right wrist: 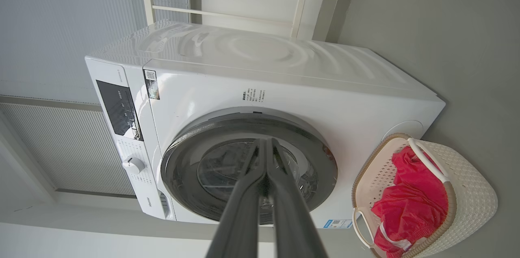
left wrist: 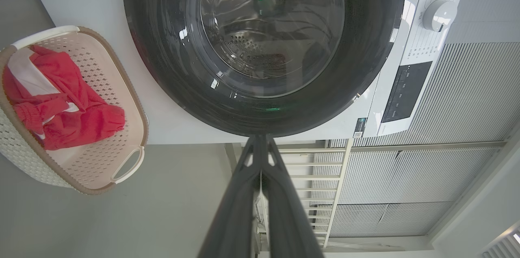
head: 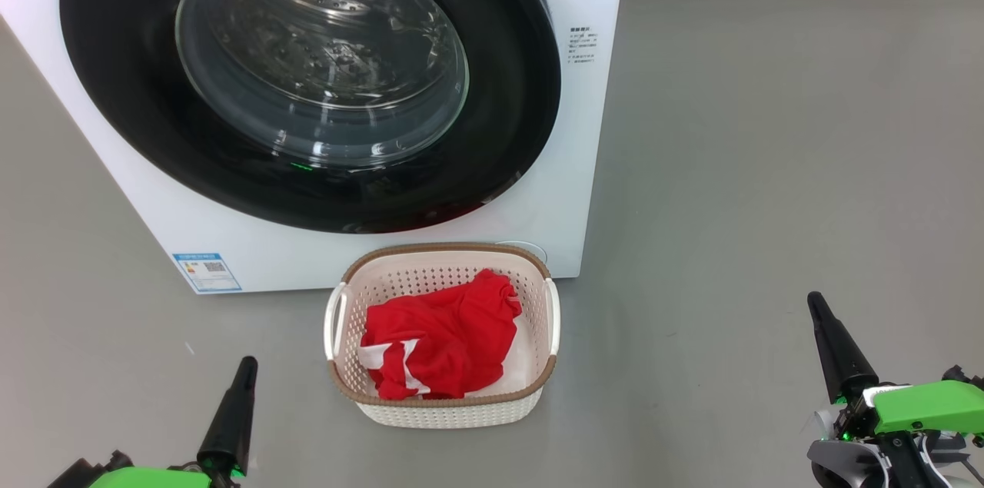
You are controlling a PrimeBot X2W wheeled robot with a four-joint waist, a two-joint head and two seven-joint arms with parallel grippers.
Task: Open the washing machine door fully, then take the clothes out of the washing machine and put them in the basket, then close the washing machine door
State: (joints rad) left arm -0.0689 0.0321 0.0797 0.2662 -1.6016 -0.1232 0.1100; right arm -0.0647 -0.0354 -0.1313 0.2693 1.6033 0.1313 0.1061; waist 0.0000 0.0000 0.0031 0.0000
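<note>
The white washing machine [head: 584, 165] [right wrist: 284, 87] stands ahead with its black-rimmed glass door [head: 307, 81] [left wrist: 264, 46] [right wrist: 248, 168] shut flat against the front. On the floor in front of it sits the cream basket [head: 442, 411] [left wrist: 101, 87] [right wrist: 467, 185], holding the red clothes [head: 442, 338] [left wrist: 57, 99] [right wrist: 410, 205] with white trim. My left gripper [head: 247, 365] [left wrist: 260, 138] hovers shut and empty at the lower left, left of the basket. My right gripper [head: 815, 302] [right wrist: 265, 141] is shut and empty at the lower right, well right of the basket.
Grey floor [head: 769, 165] spreads to the right of the machine. A blue label [head: 206, 271] marks its lower front corner. The control panel and dial [left wrist: 438, 14] sit at the machine's top. A white slatted wall [left wrist: 467, 107] and a frame stand behind it.
</note>
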